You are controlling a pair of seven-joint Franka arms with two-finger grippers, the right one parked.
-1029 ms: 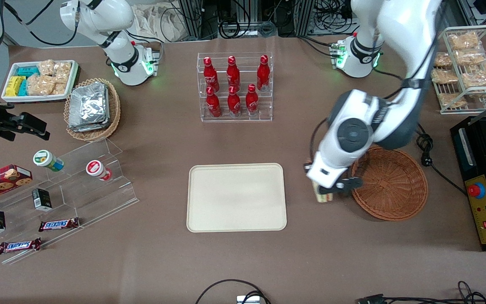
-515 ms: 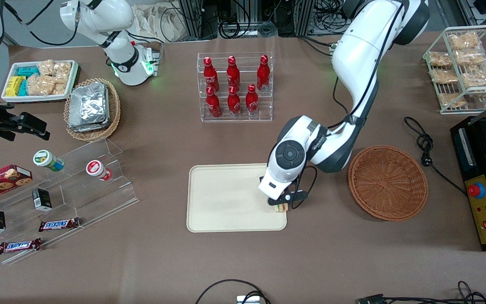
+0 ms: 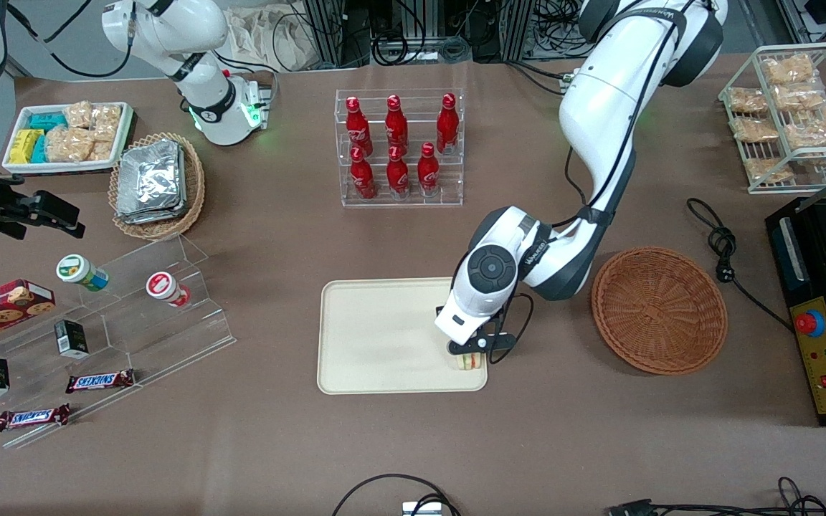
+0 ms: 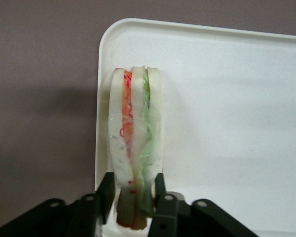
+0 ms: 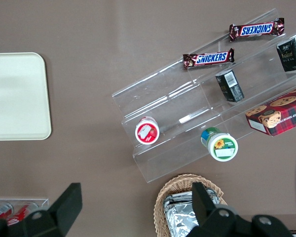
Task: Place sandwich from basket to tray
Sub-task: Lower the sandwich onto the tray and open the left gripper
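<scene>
The sandwich [image 3: 469, 361] is a pale bread wedge with orange, red and green layers in clear wrap. My left gripper [image 3: 468, 350] is shut on it, one finger on each bread face, over the cream tray [image 3: 384, 337], at the tray corner nearest the round reddish-brown basket [image 3: 660, 309] and the front camera. The left wrist view shows the sandwich [image 4: 134, 143] standing on edge between the gripper's [image 4: 134, 190] fingers, just inside the tray's rim [image 4: 101, 98]. I cannot tell whether it touches the tray. The basket holds nothing. The tray also shows in the right wrist view [image 5: 17, 96].
A clear rack of red bottles [image 3: 399, 147] stands farther from the front camera than the tray. A stepped acrylic display with snacks [image 3: 133, 315] and an oval basket of foil packs [image 3: 157, 185] lie toward the parked arm's end. A black box [image 3: 825, 308] and a cable [image 3: 721, 251] lie beside the round basket.
My left gripper has carried the sandwich from beside the basket to over the tray's corner, then shifted slightly further onto the tray and lower in the last half second.
</scene>
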